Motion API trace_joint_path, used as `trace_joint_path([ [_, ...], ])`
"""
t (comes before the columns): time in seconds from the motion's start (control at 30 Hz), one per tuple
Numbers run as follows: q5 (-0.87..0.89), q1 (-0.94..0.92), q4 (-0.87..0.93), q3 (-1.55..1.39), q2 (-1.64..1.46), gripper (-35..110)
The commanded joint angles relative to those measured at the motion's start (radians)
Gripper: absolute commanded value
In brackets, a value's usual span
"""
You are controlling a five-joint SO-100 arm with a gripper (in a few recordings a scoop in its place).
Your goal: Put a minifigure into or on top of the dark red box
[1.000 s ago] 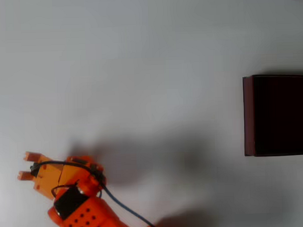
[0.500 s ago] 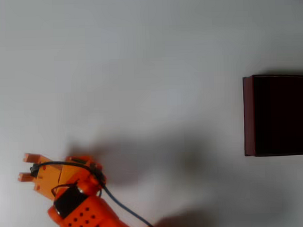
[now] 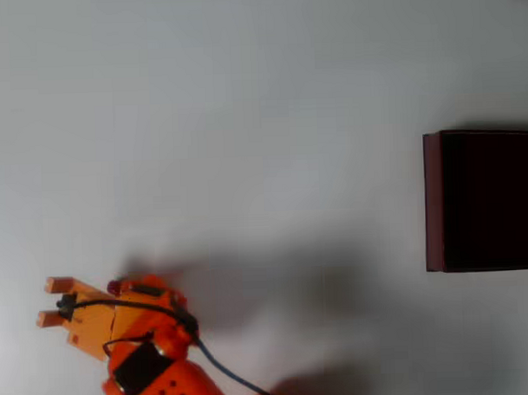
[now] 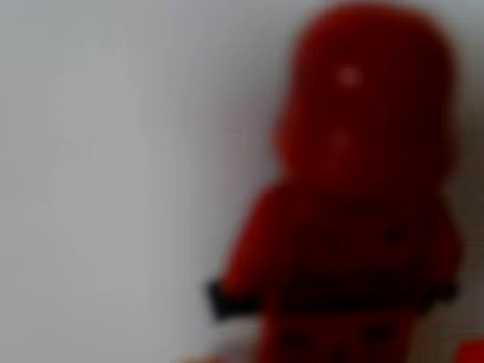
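Observation:
The minifigure (image 4: 363,212) is a blurred red shape very close in the wrist view, upright, covering the right half against the pale table. In the overhead view my orange gripper (image 3: 52,302) lies at the lower left, its camera mount's two prongs pointing left and standing apart. A small red spot (image 3: 116,285) shows at the upper edge of the gripper's body; I cannot tell whether it is the figure. Whether the fingers touch the figure is hidden. The dark red box (image 3: 433,200), with maroon walls and a near-black inside, sits at the right edge, far from the gripper.
The white table (image 3: 244,120) spreads between the gripper and the box. A blue-grey cable (image 3: 227,374) trails from the arm toward the bottom edge. The arm casts a broad shadow to its right.
The gripper has shifted slightly down and to the right and turned a little. The small red spot at its upper edge now shows. The box has not moved.

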State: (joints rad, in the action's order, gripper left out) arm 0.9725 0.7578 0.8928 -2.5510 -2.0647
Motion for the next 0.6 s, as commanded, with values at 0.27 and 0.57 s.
trace_joint_path([
  [0.27, 0.025, 0.026, 0.038, 0.014, -0.023, 15],
  [0.57, 0.031, 0.032, 0.044, 0.028, -0.005, 14],
])
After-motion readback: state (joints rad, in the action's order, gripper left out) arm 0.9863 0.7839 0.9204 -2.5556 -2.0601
